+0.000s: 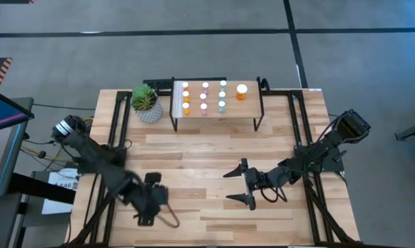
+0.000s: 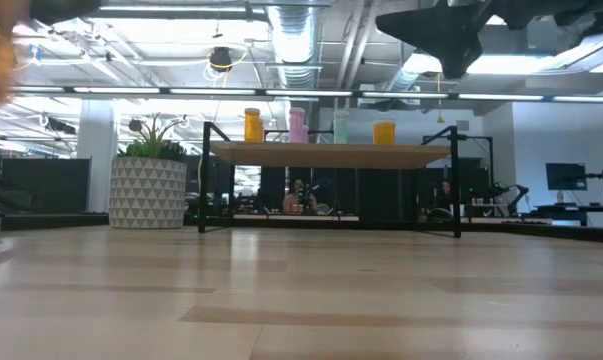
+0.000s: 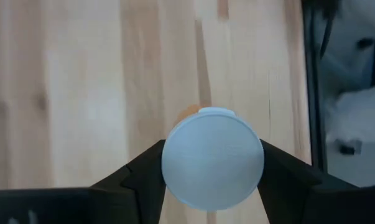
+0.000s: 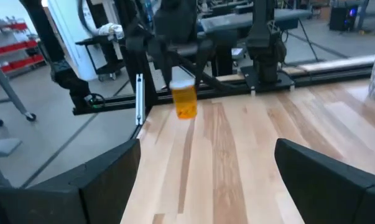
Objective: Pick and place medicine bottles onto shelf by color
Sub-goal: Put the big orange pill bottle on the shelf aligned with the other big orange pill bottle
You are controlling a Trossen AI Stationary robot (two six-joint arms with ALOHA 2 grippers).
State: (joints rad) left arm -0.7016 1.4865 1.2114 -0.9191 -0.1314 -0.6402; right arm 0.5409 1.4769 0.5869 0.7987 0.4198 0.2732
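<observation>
We've got the left pincer [image 4: 182, 53] pinching an orange medicine bottle [image 4: 185, 99], lifted above the tabletop's [image 1: 214, 158] near-left corner. Right pincer [image 1: 240, 184] hangs spread wide mid-tabletop; shelf [image 1: 252, 105] by the far edge.

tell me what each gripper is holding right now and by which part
The left gripper holds an orange medicine bottle by its white cap, clear of the table. The right gripper is open and empty.
</observation>
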